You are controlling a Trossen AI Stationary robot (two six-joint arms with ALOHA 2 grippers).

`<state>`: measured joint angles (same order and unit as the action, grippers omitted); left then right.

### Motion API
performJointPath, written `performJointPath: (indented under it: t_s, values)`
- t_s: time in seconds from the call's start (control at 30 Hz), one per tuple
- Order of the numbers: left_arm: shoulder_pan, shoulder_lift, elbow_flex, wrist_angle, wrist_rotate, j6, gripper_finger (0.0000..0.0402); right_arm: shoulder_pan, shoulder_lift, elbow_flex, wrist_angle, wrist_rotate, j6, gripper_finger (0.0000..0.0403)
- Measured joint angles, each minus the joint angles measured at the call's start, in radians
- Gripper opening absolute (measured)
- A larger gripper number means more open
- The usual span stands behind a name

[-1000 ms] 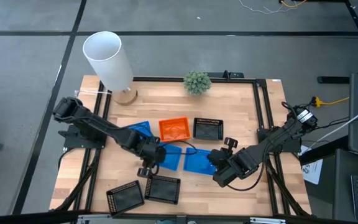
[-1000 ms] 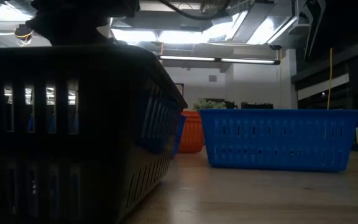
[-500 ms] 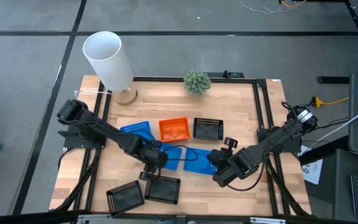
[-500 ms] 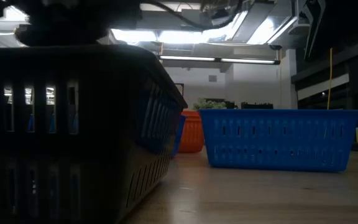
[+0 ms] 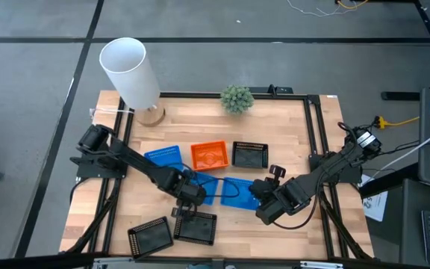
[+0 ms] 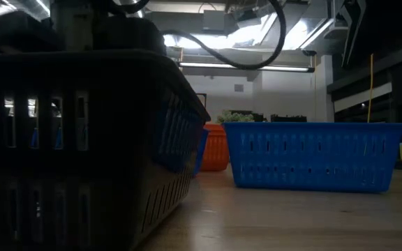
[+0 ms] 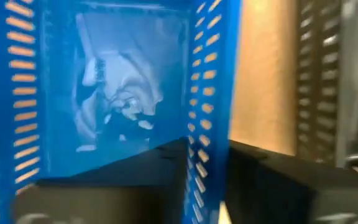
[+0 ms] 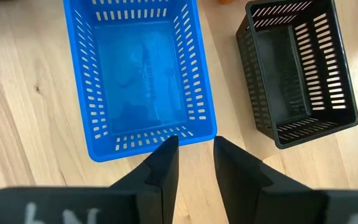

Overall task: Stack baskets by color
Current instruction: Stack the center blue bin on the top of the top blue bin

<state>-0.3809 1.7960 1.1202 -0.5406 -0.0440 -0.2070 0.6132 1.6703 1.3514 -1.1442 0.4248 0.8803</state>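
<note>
Left end effector [image 5: 189,197] is low over the middle of the light wooden desk [image 5: 290,127], straddling the side wall of a blue rectangular plastic basket with slotted mesh sides [image 5: 209,185]; whether it is clamped on that wall I cannot tell. Just right of that basket lies a 2nd blue basket [image 5: 237,193], and the right end effector [image 8: 194,162] hovers at its near edge, its tips slightly apart and holding nothing. A 3rd blue basket [image 5: 163,156] sits farther back on the left, beside an orange basket of the same kind [image 5: 209,155], and a black one [image 5: 250,154] stands to the orange basket's right. 2 more black baskets [image 5: 149,237] [image 5: 195,226] lie side by side at the near edge, just in front of the left end effector.
</note>
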Motion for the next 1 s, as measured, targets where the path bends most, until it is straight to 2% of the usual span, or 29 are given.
performJointPath:
  t_s: [0.07,0.23,0.33,0.5,0.6,0.7,0.87,1.0]
  values:
    - [-0.004,-0.015,-0.001,-0.007,0.007,-0.001,0.0015,0.000,0.000,0.000,0.000,0.000,0.000,0.0100]
    - [-0.030,-0.058,0.033,-0.021,0.030,-0.045,0.0002,0.000,0.000,0.000,0.000,0.000,0.000,0.0100]
    - [-0.057,-0.094,0.093,-0.098,-0.026,-0.053,0.0001,0.000,0.000,0.000,0.000,0.000,0.000,0.0100]
    - [-0.081,-0.152,0.218,-0.462,-0.249,-0.104,0.0000,0.000,0.000,0.000,0.000,0.000,0.000,0.0100]
    - [-0.062,-0.220,0.230,-0.701,-0.322,-0.210,0.0000,0.000,0.000,0.000,0.001,0.000,0.000,0.0100]
    - [-0.022,-0.307,0.153,-0.766,-0.342,-0.297,0.0000,0.000,0.000,0.000,0.002,0.001,0.000,0.0100]
    - [0.063,-0.502,-0.070,-0.644,-0.314,-0.435,0.0000,0.000,0.000,0.000,0.002,0.000,0.000,0.0100]
    - [0.108,-0.587,-0.175,-0.540,-0.242,-0.443,0.0000,0.000,0.000,0.000,0.002,0.001,-0.002,0.0100]
